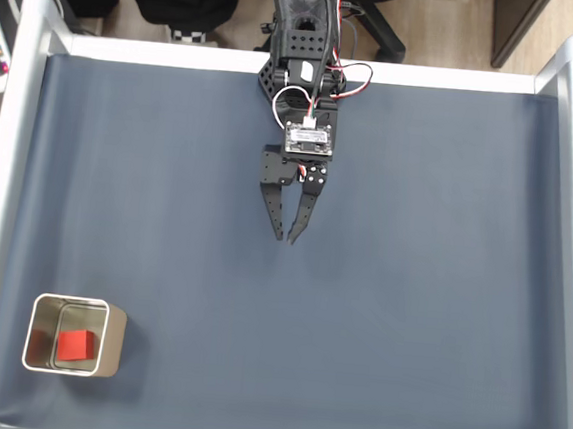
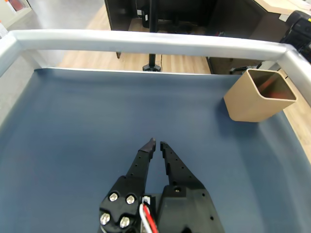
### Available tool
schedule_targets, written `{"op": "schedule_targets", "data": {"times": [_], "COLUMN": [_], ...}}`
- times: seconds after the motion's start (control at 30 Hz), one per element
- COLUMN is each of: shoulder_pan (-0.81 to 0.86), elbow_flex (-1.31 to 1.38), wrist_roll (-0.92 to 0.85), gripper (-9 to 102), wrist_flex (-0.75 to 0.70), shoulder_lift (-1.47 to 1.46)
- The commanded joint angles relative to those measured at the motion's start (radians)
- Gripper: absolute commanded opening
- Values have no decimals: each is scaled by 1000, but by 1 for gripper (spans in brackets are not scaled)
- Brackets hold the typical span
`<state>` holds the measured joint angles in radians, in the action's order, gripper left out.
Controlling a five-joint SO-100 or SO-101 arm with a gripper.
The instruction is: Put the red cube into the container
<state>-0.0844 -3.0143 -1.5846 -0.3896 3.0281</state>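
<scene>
Down in the near left corner of the fixed view, the container [image 1: 112,338] stands on the dark blue counter [image 1: 408,316], and the red cube [image 1: 77,346] lies inside it on the tin's floor. Well apart from it, toward the far middle, the claw [image 1: 284,238] hangs over bare counter with its two black fingers drawn almost together, only a slim gap at the tips, gripping nothing. From the wrist view the claw [image 2: 157,142] points at open mat, the container [image 2: 252,99] sitting off to the far right.
</scene>
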Motion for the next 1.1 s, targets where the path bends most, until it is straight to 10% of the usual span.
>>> {"op": "schedule_targets", "data": {"times": [0.0, 1.07], "shoulder_pan": [0, -12], "elbow_flex": [-38, -115], "wrist_roll": [17, 216], "gripper": [1, 0], "wrist_flex": [-15, -836], "shoulder_lift": [81, 327]}}
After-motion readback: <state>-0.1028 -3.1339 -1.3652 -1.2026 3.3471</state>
